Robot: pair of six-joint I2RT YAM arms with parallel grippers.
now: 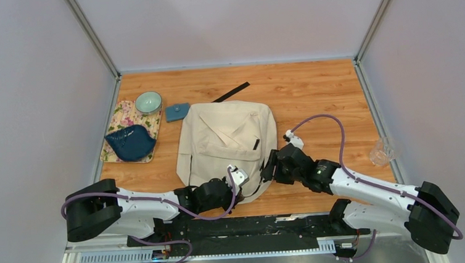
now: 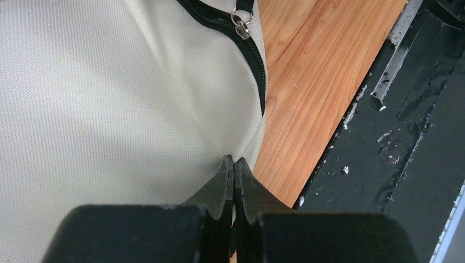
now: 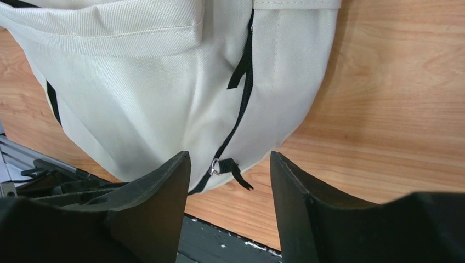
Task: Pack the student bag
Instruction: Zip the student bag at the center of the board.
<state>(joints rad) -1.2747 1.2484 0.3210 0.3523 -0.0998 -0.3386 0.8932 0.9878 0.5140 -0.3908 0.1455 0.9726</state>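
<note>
Pinching the student bag (image 2: 109, 109), left end effector (image 2: 234, 160) is clamped; right end effector (image 3: 229, 157) gapes empty.

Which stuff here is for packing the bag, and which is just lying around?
For the job:
student bag; its zipper pull; left gripper, pinching the bag's fabric; right gripper, open by the pull.

Lying about, untouched:
bowl, dark blue dish, floral mat, small blue pouch, black strip, clear cup. Some may get packed later.

Left gripper (image 2: 234, 162) pinched closed on the student bag (image 2: 109, 98). Right gripper (image 3: 229, 158) jaws apart. Both arms extended low.
</note>
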